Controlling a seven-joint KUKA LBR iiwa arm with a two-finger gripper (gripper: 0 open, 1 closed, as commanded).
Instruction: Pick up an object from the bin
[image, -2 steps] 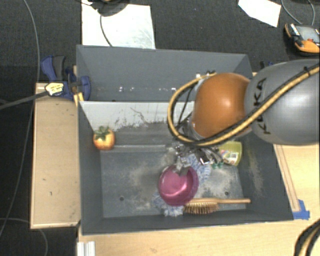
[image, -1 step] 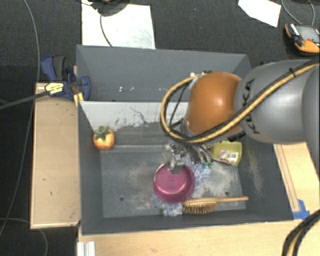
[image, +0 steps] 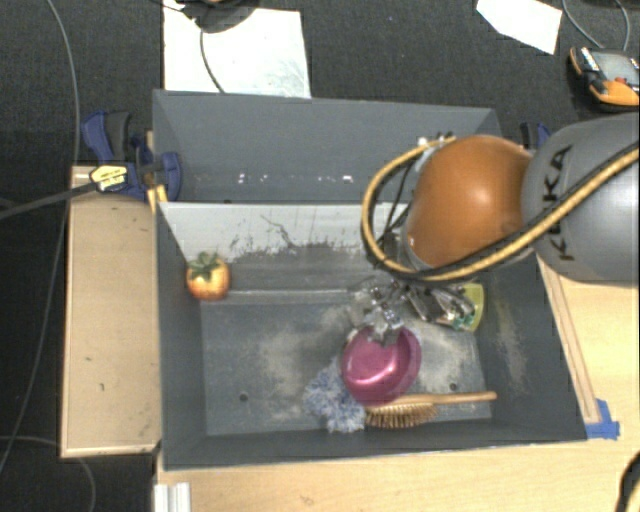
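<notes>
Arm enters from the right, its orange wrist cover over the right half of the bin (image: 250, 360). Tool (image: 384, 320) sits low at the upper rim of a magenta bowl (image: 385, 370), which lies lower middle-right on the bin floor. Tool opening: cannot tell, nor whether it grips anything. Wooden hairbrush (image: 432, 407) lies just below the bowl. Blue-grey fuzzy clump (image: 330, 402) is at the bowl's lower left. Yellow-green item (image: 468, 305) lies right of the tool, partly under the arm. Orange toy fruit (image: 207, 279) is well apart, by the left wall.

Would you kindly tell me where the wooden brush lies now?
In the camera view, the wooden brush lies near the bin's front wall, right of centre, just in front of the magenta bowl, its bristle head beside the bluish fluffy clump.
</notes>
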